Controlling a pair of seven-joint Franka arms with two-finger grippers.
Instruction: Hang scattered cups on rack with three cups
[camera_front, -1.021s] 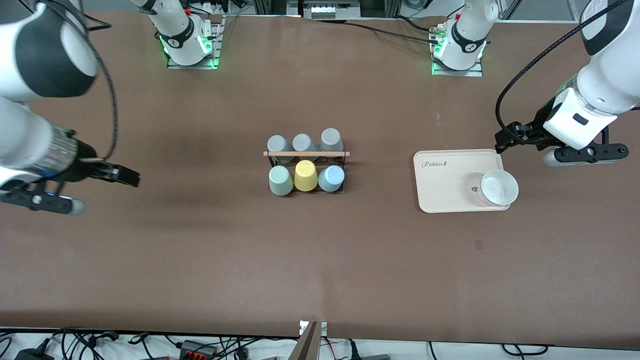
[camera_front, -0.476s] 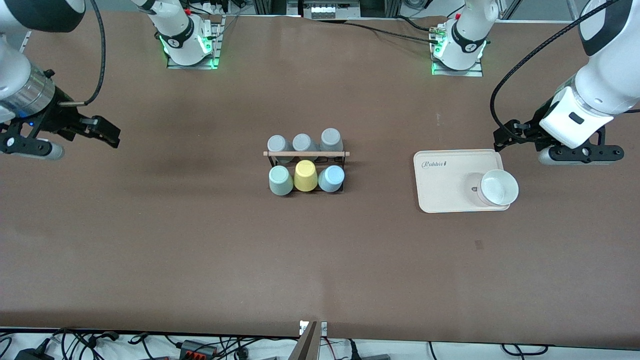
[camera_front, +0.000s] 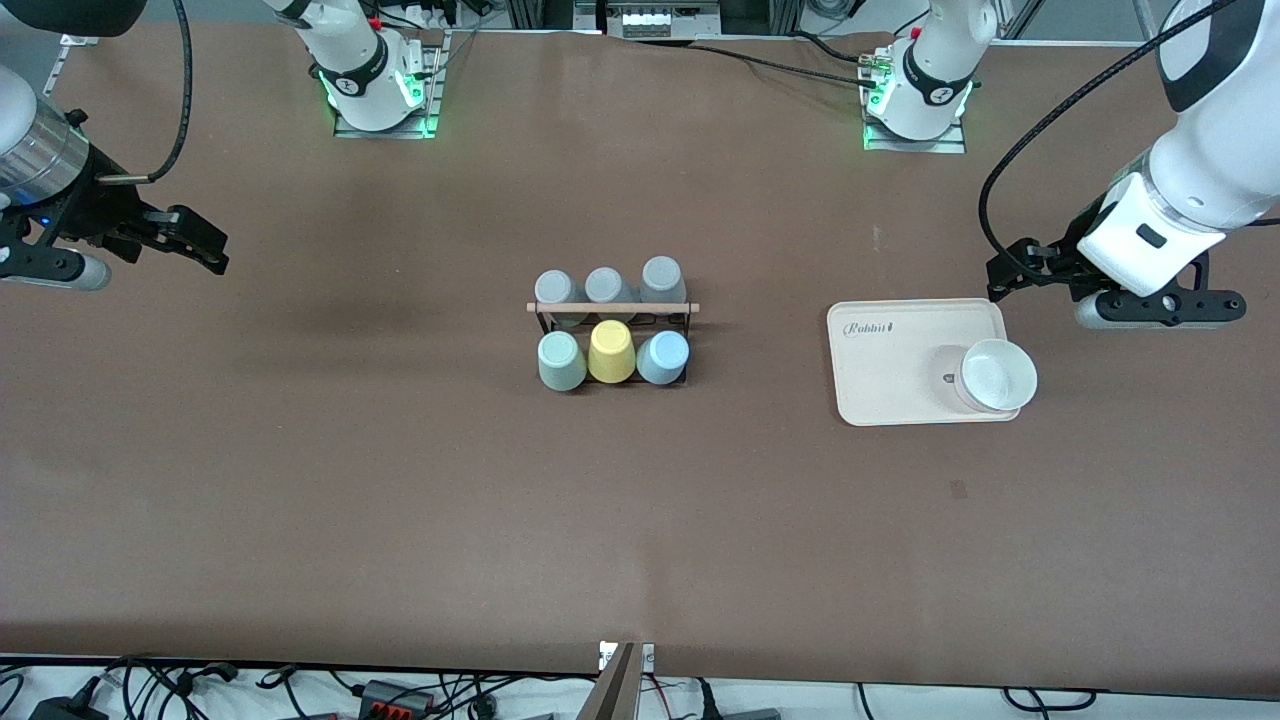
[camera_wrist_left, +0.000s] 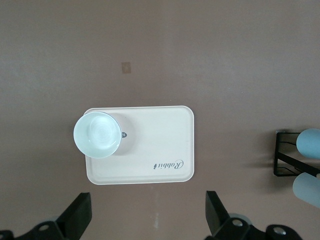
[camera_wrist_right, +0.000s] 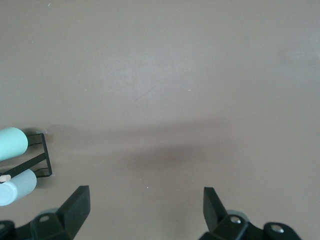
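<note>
Brown table (camera_front: 400, 480) all around, and at its middle the black wire rack (camera_front: 612, 325) stands with its wooden bar (camera_front: 612, 308) running lengthwise from the right arm's end toward the left arm's end. Six cups hang on it, three on each side of the bar, every one showing its base upward to the front camera. On the side nearer that camera the mint cup (camera_front: 561, 360) sits toward the right arm's end, the yellow cup (camera_front: 611, 351) is in the middle, and the blue cup (camera_front: 662, 357) sits toward the left arm's end, all three tipped outward from the bar. Three grey cups (camera_front: 607, 286) line the side nearer the bases. Toward the left arm's end a cream tray (camera_front: 900, 350) lies flat, and the word "Rabbit" is printed in script at one corner of it. A white bowl (camera_front: 997, 375) stands upright on the tray, overlapping its edge, and covers most of a small dark mark that cannot be read. The left gripper (camera_wrist_left: 148, 219) hangs above the table just beside the tray, fingers spread wide, holding nothing and touching nothing. The right gripper (camera_wrist_right: 146, 210) hangs over bare table at the right arm's end, well apart from the rack, its fingers also spread wide and empty.
</note>
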